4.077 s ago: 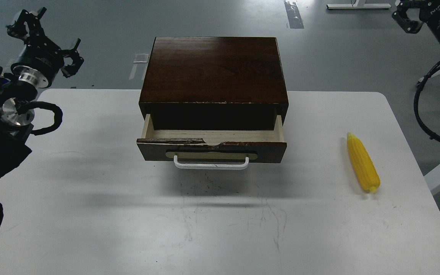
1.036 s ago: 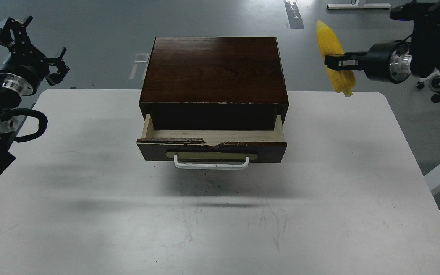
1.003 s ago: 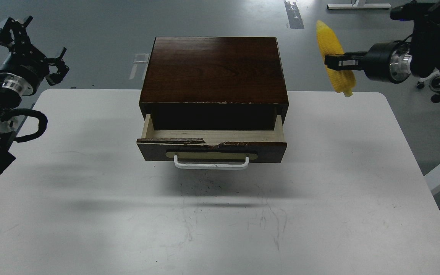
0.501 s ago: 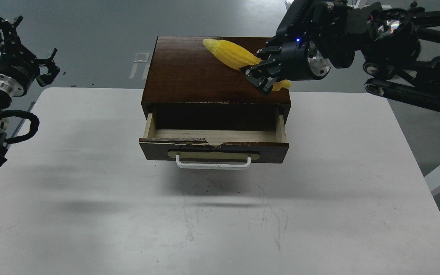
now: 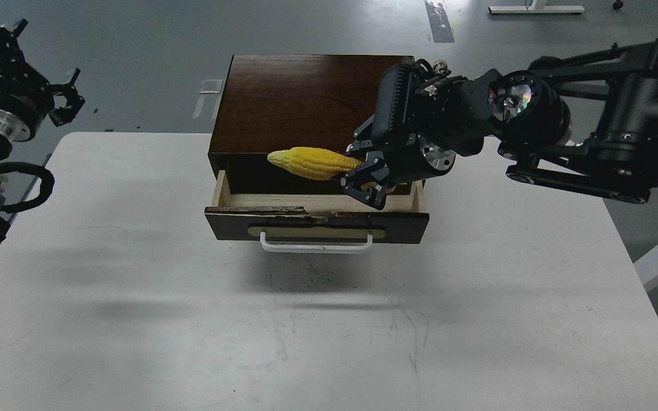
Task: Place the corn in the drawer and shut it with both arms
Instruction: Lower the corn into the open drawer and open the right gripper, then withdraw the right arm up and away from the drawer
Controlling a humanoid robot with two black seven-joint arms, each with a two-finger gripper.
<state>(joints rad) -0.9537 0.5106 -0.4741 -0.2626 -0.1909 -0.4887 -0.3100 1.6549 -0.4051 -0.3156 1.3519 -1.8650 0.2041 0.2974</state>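
The yellow corn point(image 5: 312, 162) lies nearly level in the air, its tip pointing left, just above the open drawer point(image 5: 316, 224). My right gripper point(image 5: 363, 180) is shut on the corn's thick end, over the drawer's right half. The drawer is pulled out from the dark brown cabinet point(image 5: 312, 103); its pale wood inside shows, and its white bar handle point(image 5: 316, 246) faces me. My left gripper point(image 5: 26, 63) is open and empty, raised beyond the table's far left corner, well away from the cabinet.
The white table point(image 5: 135, 314) carries only the cabinet at its far middle. My right arm point(image 5: 592, 137) reaches in from the right across the cabinet's right side. Grey floor lies beyond the table's far edge.
My right gripper picked the corn off the table's right side, lifted it, carried it left over the cabinet top, then lowered it to the drawer opening. The left arm drifted slightly left.
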